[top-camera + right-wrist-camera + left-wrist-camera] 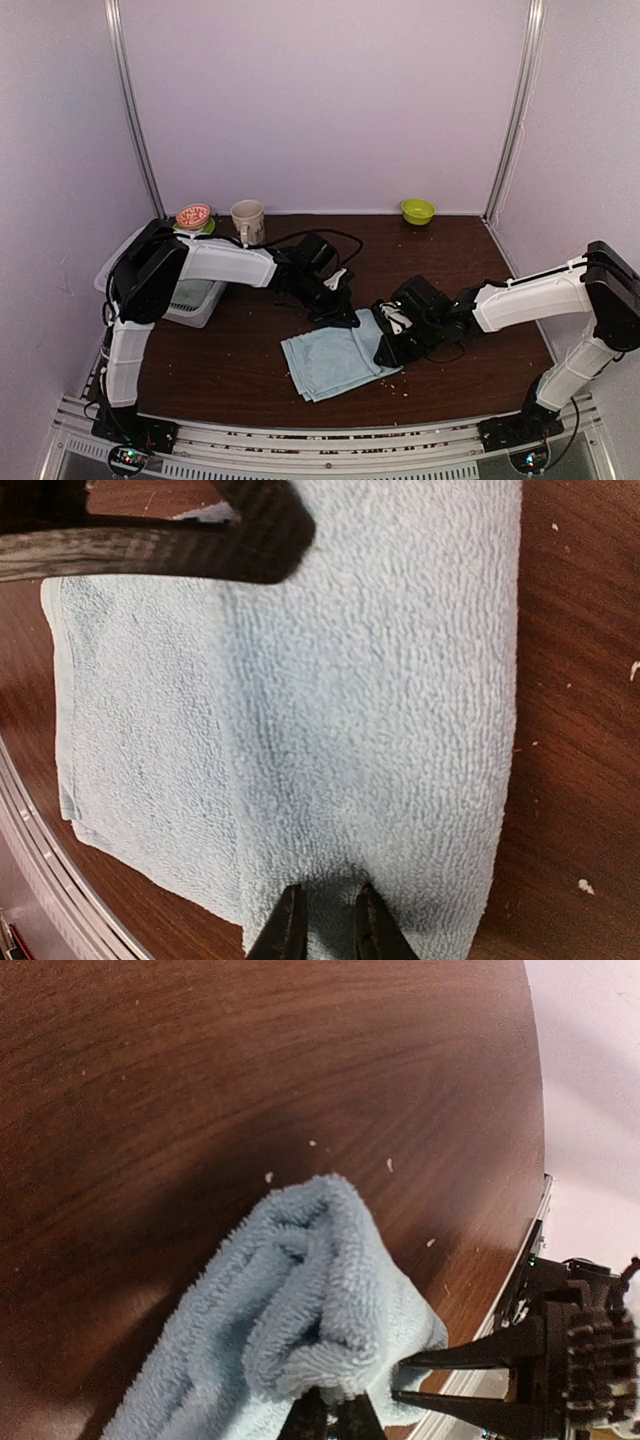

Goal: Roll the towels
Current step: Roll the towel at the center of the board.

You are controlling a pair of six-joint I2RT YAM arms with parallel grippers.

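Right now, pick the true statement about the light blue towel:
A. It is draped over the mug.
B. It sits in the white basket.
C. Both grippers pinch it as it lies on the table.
C: the left gripper and the right gripper each pinch the light blue towel, which lies on the table.

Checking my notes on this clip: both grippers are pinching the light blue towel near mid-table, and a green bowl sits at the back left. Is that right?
Not quite. The green bowl sits at the back right of the table, as the top external view shows. The rest holds: the left gripper and right gripper both pinch the light blue towel near mid-table.
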